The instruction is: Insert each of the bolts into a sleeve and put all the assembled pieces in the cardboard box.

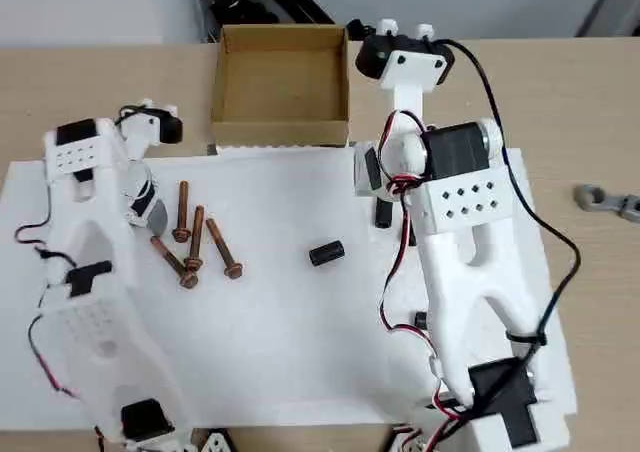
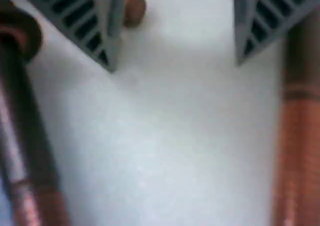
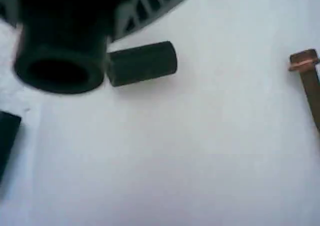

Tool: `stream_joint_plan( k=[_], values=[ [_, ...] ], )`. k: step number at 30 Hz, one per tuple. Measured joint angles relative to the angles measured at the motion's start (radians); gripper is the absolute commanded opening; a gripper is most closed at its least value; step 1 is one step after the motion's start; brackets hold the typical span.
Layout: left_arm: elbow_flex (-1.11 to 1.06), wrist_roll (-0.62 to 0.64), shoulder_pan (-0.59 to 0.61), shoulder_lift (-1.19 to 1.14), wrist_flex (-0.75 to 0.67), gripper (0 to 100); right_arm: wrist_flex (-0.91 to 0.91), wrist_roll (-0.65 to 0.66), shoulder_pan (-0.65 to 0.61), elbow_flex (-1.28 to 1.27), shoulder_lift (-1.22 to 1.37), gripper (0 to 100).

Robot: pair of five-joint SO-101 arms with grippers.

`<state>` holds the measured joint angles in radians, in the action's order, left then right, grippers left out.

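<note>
The left end effector (image 2: 172, 61), jaws apart, hangs over the white sheet (image 2: 165, 146) between two bolts (image 2: 297, 136). The right end effector (image 1: 374, 184) clamps a black sleeve (image 3: 55, 68), another sleeve (image 3: 142, 63) just beside.

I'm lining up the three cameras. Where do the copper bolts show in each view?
High view: four bolts lie clustered on the white foam, left of centre.
Left wrist view: a bolt shaft on either side of the open left gripper.
Right wrist view: one bolt head beyond the loose sleeve.
Shared landmark: the white foam.
</note>
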<state>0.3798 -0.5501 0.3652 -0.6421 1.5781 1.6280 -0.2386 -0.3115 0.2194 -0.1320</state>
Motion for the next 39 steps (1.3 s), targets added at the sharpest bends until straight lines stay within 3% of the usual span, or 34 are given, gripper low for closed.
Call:
stream_joint_plan(
  k=[20, 27, 39],
  values=[
    [0.15, 0.003, 0.021, -0.155, 0.032, 14, 0.005, 0.0, 0.002, -0.051, 0.0, 1.8],
    [0.15, -0.021, 0.017, -0.169, 0.034, 0, 0.015, 0.009, 0.002, -0.08, 0.0, 1.7],
    [0.158, -0.109, 0.023, -0.172, 0.066, 1, 0.015, 0.087, 0.002, -0.126, 0.0, 1.7]
  ],
)
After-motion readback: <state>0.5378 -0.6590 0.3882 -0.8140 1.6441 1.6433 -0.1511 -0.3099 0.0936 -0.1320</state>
